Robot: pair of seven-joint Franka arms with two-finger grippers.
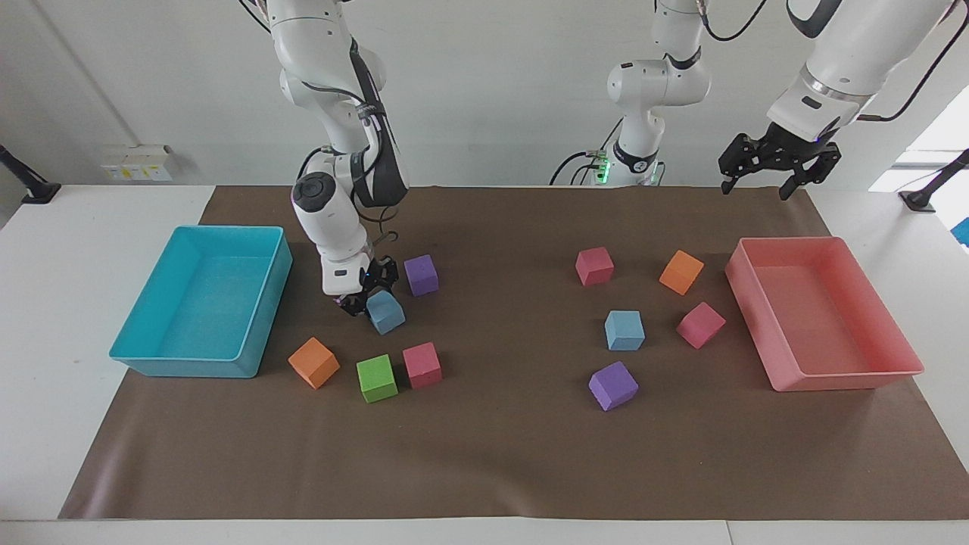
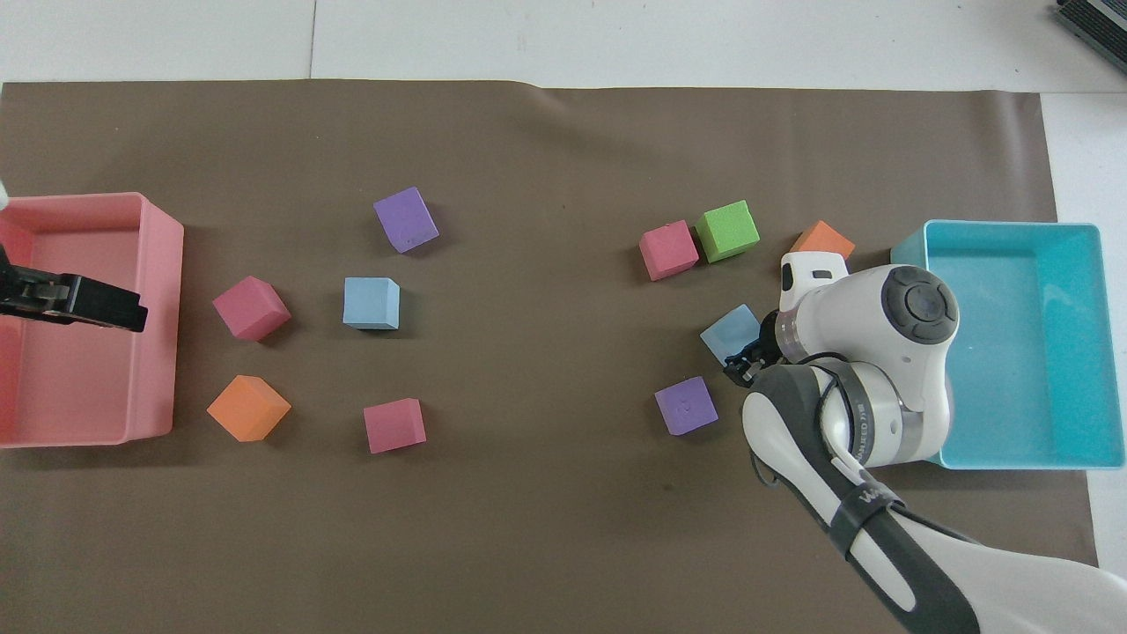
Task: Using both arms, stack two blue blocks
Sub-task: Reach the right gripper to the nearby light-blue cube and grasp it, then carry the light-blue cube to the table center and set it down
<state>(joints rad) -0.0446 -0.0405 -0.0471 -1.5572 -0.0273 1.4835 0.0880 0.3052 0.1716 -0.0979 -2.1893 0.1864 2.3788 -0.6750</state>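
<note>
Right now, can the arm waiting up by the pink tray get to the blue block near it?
Probably yes. The left gripper waits over the pink tray, and the blue block sits uncovered on the mat with gaps around it.

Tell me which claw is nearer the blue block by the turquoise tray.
Right. The right claw is down at that blue block; the left claw waits over the pink tray's end.

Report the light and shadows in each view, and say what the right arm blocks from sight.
Facing view: daylight glows in the window at the left arm's end, and the cubes cast soft, short shadows on the brown mat. Overhead view: the light is even, with a faint shadow beside the pink tray; the right arm covers part of one blue block.
</note>
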